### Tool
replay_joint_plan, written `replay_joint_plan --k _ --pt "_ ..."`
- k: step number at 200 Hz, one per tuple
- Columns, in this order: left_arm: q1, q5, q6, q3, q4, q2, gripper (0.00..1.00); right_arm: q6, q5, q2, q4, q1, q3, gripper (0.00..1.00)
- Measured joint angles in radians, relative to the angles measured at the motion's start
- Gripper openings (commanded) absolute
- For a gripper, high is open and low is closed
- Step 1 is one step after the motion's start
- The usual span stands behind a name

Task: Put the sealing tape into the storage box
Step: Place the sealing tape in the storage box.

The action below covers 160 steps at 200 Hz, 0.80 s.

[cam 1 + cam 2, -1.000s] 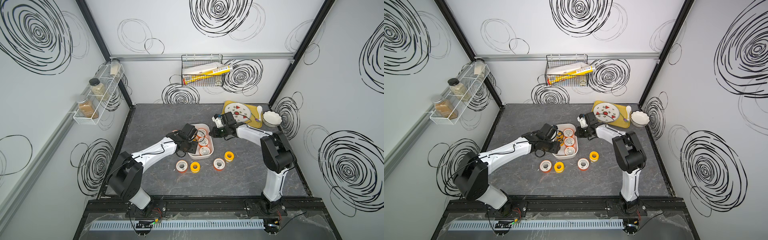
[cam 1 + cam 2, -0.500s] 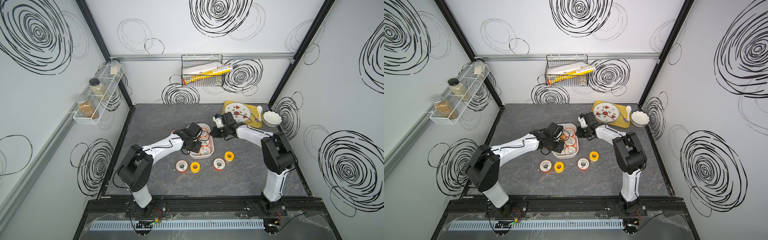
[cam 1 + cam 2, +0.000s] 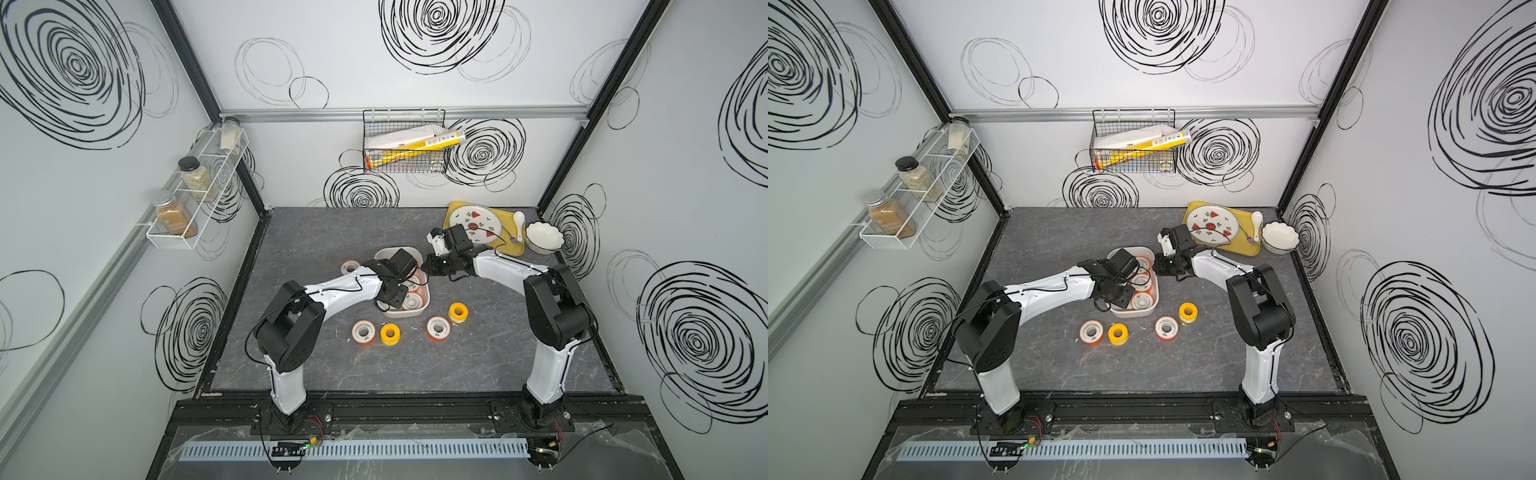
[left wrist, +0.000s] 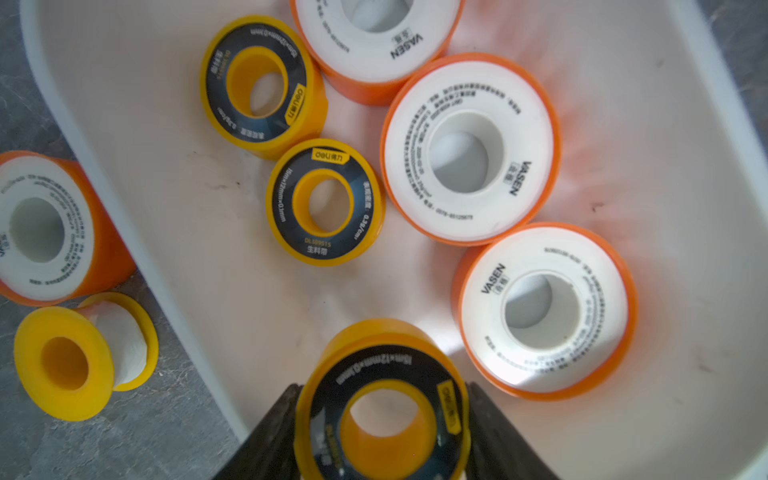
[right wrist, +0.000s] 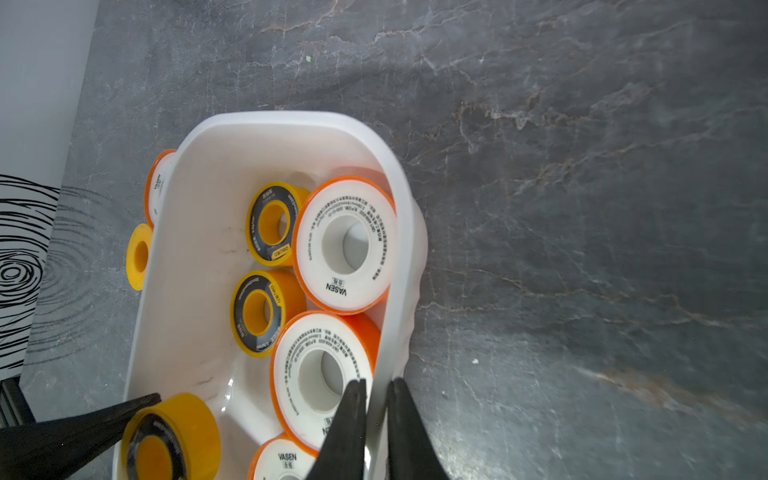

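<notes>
Left pincer (image 4: 383,399), reaching in, grips spool (image 5: 172,432) over storage box (image 5: 401,232).

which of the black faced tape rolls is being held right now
The black-faced roll clamped in the left gripper over the box; the other two lie flat on the box floor.
</notes>
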Motion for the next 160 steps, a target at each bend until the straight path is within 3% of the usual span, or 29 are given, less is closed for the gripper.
replay_joint_plan --k 160 --pt "-0.029 -0.040 0.011 0.019 -0.017 0.052 0.62 -0.001 0.000 0.000 0.001 0.000 -0.002 0.17"
